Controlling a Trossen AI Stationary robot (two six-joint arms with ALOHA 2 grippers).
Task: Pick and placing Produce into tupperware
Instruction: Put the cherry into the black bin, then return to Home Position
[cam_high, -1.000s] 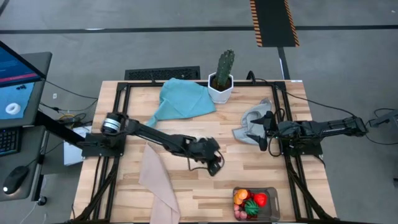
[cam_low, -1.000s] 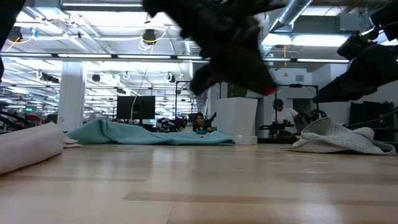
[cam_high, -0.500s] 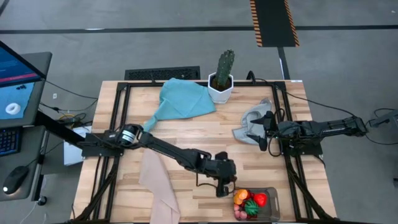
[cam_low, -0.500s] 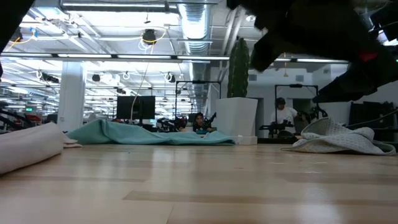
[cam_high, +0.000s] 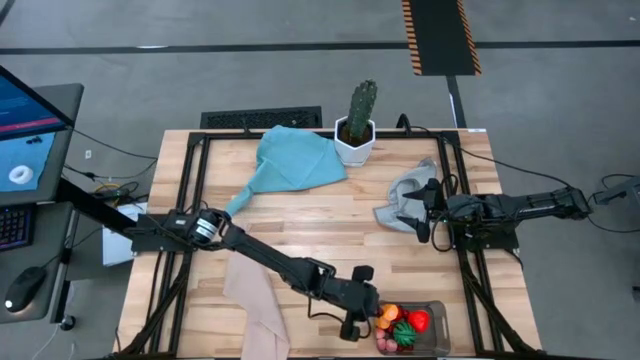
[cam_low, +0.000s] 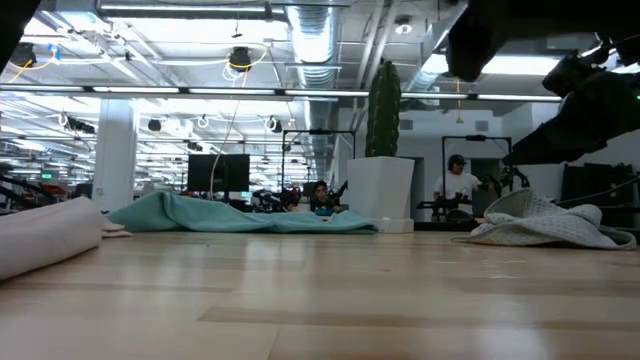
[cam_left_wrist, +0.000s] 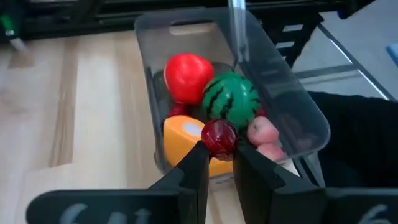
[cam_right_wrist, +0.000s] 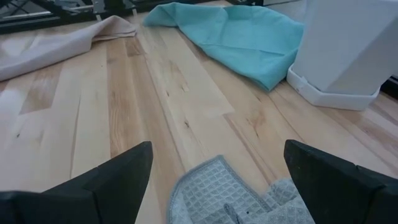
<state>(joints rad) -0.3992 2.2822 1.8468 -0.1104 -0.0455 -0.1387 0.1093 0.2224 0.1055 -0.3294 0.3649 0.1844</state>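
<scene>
High view takes in the whole wooden surface (cam_high: 330, 215): a teal cloth (cam_high: 292, 160) and a cactus in a white pot (cam_high: 357, 122) toward the upper middle, a beige cloth (cam_high: 256, 297) at lower left, a grey dish towel (cam_high: 407, 200) at right. The left gripper (cam_high: 353, 322) reaches to the lower middle of that frame, just beside the clear tupperware (cam_high: 437, 335); the right gripper (cam_high: 424, 212) waits at the right over the grey towel.

Left wrist view alone shows the grip: the left jaws are closed on a small dark red fruit (cam_left_wrist: 219, 138), held just in front of the tub's near wall. Inside lie a red strawberry (cam_left_wrist: 187, 74), a green striped melon (cam_left_wrist: 231, 99), an orange wedge (cam_left_wrist: 188, 140) and pink pieces (cam_left_wrist: 265, 138).

Right wrist view shows the right jaws spread wide, holding nothing.

Low view adds the room: ceiling lights, monitors, and a person (cam_low: 461, 187) at middle right.
</scene>
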